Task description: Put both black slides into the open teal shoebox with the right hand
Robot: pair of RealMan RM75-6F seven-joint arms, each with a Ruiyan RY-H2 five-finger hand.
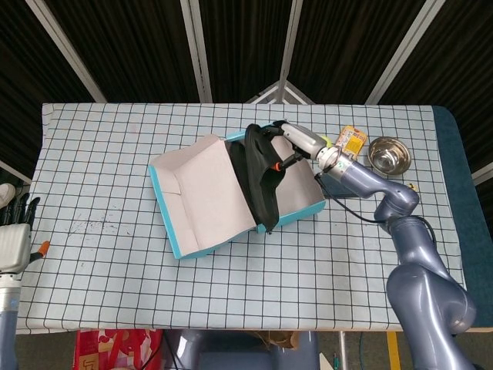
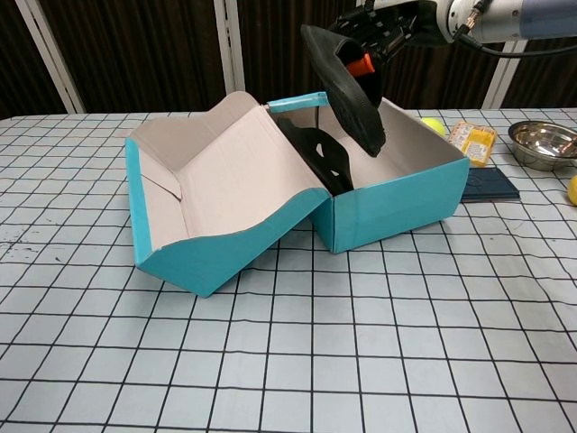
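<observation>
Both views are evenly and brightly lit from overhead against a dark backdrop. The checked table [image 1: 115, 254] shows no glare, and shadows are soft and short, darkest inside the teal shoebox [image 2: 397, 203]. Focus is crisp throughout, with no motion blur. The steel bowl [image 1: 388, 154] carries small highlights. Grid lines bend slightly near the chest view's edges.

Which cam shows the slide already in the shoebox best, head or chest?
Chest view. The slide in the box shows its strap cutouts, leaning against the lid side of the teal shoebox. In the head view it is a dark strip, partly covered by the slide in the right hand.
</observation>
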